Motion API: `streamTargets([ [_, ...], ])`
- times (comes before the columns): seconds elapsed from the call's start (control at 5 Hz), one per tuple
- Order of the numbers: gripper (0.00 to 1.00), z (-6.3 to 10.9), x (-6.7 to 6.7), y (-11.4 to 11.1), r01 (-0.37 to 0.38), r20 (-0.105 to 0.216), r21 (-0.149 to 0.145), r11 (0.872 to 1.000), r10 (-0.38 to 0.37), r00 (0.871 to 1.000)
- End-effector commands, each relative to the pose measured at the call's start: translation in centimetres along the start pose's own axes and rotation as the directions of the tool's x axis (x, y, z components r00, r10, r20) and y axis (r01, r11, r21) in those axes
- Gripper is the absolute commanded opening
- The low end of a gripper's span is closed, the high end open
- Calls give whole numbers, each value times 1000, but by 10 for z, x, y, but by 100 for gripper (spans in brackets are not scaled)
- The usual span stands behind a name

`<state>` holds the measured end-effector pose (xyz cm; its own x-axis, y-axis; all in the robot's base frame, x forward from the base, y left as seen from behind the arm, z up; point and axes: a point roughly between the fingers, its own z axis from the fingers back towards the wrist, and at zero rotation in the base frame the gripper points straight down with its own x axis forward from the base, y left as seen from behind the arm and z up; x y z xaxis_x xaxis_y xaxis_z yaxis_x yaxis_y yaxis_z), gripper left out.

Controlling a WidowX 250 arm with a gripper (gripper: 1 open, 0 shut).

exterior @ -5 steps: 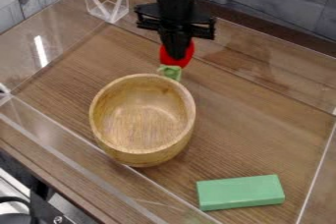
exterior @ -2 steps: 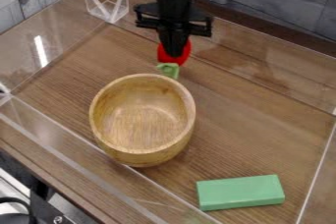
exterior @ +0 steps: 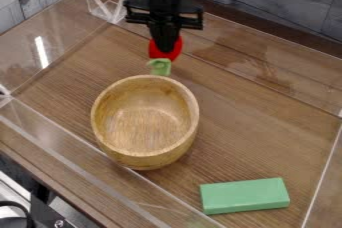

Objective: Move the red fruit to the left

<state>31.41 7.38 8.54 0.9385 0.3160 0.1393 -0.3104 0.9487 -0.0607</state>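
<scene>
One red fruit (exterior: pixel 166 48) hangs below the end effector (exterior: pixel 164 34), which pinches it at its upper end.

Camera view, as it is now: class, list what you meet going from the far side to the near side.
Strawberry, then wooden bowl, then green block.

From my station, the bowl (exterior: pixel 144 122) sat between the fruit (exterior: pixel 166 48) and the tabletop's (exterior: pixel 67 82) near edge; the block (exterior: pixel 245 196) lay near-right.
</scene>
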Motion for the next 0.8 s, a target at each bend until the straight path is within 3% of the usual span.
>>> streamTargets([
  [0.0,0,23,14,6,13,84,-2,1000,-12,996],
  [0.4,0,2,15,9,97,72,-13,995,-96,993],
  [0.6,0,4,24,8,68,69,-8,998,-67,995],
])
